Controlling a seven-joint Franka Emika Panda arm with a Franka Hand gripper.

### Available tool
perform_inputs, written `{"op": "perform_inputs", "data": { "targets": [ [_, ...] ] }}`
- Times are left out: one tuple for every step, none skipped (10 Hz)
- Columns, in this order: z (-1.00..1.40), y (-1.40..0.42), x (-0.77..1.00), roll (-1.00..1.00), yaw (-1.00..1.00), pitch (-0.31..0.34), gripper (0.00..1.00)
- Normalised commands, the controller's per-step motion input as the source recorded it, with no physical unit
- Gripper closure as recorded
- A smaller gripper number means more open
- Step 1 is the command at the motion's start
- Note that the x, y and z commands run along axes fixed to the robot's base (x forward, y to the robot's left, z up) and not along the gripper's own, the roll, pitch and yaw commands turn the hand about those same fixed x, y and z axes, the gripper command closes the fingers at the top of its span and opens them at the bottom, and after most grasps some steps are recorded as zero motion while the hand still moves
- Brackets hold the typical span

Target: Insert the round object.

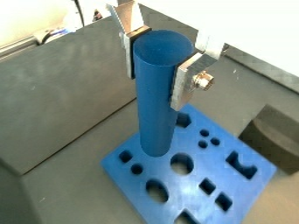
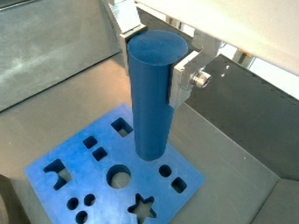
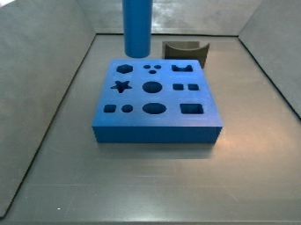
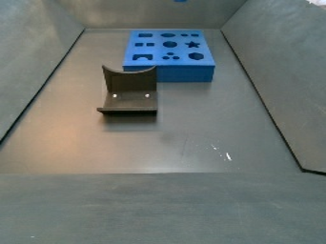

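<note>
My gripper [image 1: 156,70] is shut on the round object [image 1: 156,105], a tall smooth blue cylinder, held upright by its upper end; it shows the same way in the other wrist view, with the gripper [image 2: 153,68] round the cylinder [image 2: 149,105]. Silver fingers [image 1: 183,83] press both of its sides. Its lower end hangs over the flat blue block [image 1: 228,188] with shaped holes, beside the large round hole [image 1: 181,164]. In a side view the cylinder [image 3: 137,26] stands over the block's [image 3: 159,132] far left part, and the gripper itself is out of frame there.
A dark olive curved piece [image 3: 186,51] lies on the floor just beyond the block; it also shows in a side view [image 4: 129,92] and in a wrist view [image 1: 271,136]. Grey walls enclose the floor on all sides [image 3: 47,132].
</note>
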Motion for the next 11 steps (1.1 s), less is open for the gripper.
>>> {"op": "perform_inputs", "data": {
  "targets": [
    [-1.00,0.60,-0.01,0.08,-0.07,0.000,1.00],
    [-1.00,0.57,-0.01,0.05,-0.07,0.000,1.00],
    [-1.00,0.41,0.02,0.02,-0.06,0.000,1.00],
    [-1.00,0.03,0.04,0.00,-0.11,-0.050,1.00],
    [-0.83,0.00,0.10,0.04,-0.15,-0.004,1.00],
    [-0.55,-0.05,0.23,0.22,-0.15,0.044,1.00],
    [-0.36,0.00,0.28,0.12,-0.12,0.093,1.00],
    [-0.27,0.00,0.35,0.08,-0.08,0.109,1.00],
    [-0.27,0.00,0.49,0.05,-0.04,0.130,1.00],
    [-0.27,0.00,0.47,0.03,-0.09,0.123,1.00],
    [-0.31,0.00,0.41,0.02,-0.08,0.096,1.00]
  ]
}}
